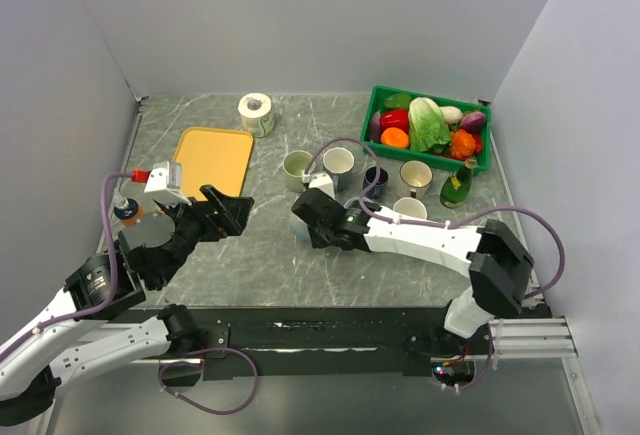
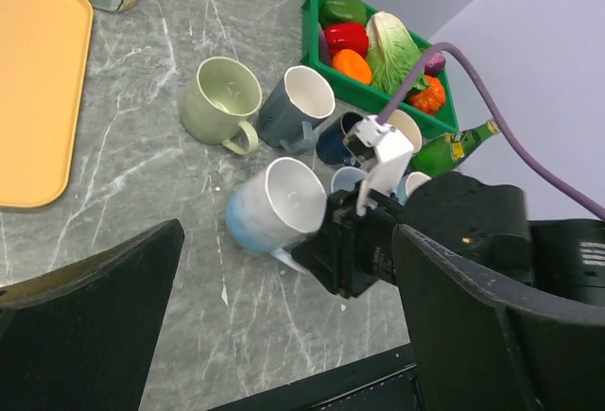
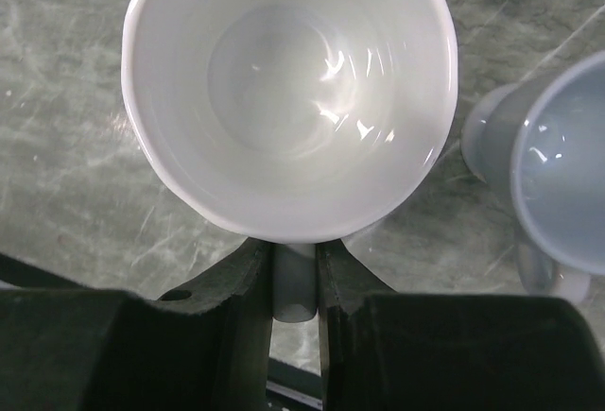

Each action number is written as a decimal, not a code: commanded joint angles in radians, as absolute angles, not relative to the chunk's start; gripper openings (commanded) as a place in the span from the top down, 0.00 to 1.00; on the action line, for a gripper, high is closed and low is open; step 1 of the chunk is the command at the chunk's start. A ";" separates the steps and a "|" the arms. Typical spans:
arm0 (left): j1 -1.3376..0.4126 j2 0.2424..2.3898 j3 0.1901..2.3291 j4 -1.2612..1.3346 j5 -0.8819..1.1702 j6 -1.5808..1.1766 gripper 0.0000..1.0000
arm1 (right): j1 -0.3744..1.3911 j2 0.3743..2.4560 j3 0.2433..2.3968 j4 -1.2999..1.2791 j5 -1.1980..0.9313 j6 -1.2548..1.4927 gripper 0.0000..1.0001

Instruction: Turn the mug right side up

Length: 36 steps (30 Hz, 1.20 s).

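While its handle (image 3: 295, 290) is pinched between the narrowed fingers of the right gripper (image 3: 295, 274), the light blue mug (image 2: 274, 205) is held near the middle of the table (image 1: 260, 255), in front of a row of other mugs. In the left wrist view its mouth is seen facing up and tilted a little; the inside is white. Whether its base touches the table cannot be told. A pale blue mug (image 3: 558, 175) is seen just beside it in the right wrist view, not touching.

The left gripper (image 1: 228, 202) is held above the table to the left of the light blue mug, well apart from it, with its fingers (image 2: 85, 335) spread wide.

Behind the light blue mug, a pale green mug (image 1: 297, 168), a grey mug (image 1: 338, 163), a dark mug (image 1: 376, 177) and a cream mug (image 1: 415, 177) are lined up mouth-up. A green bottle (image 1: 458, 185) is stood just in front of the green crate (image 1: 378, 97) of vegetables at the far right. A yellow tray (image 1: 210, 160) is laid at the far left, with a paper roll (image 1: 257, 113) just behind it.
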State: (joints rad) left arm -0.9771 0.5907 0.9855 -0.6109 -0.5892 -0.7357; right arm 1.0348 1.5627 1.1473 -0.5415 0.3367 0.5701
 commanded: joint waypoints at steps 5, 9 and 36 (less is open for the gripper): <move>-0.979 0.598 0.999 -0.607 -0.575 -0.735 0.04 | 1.040 1.635 1.233 -0.486 0.485 0.609 1.00; -0.979 0.597 0.997 -0.609 -0.575 -0.738 0.04 | 1.037 1.664 1.233 -0.495 0.499 0.615 1.00; -0.979 0.681 1.075 -0.638 -0.520 -0.716 0.04 | 1.038 1.563 1.172 -0.485 0.476 0.621 0.10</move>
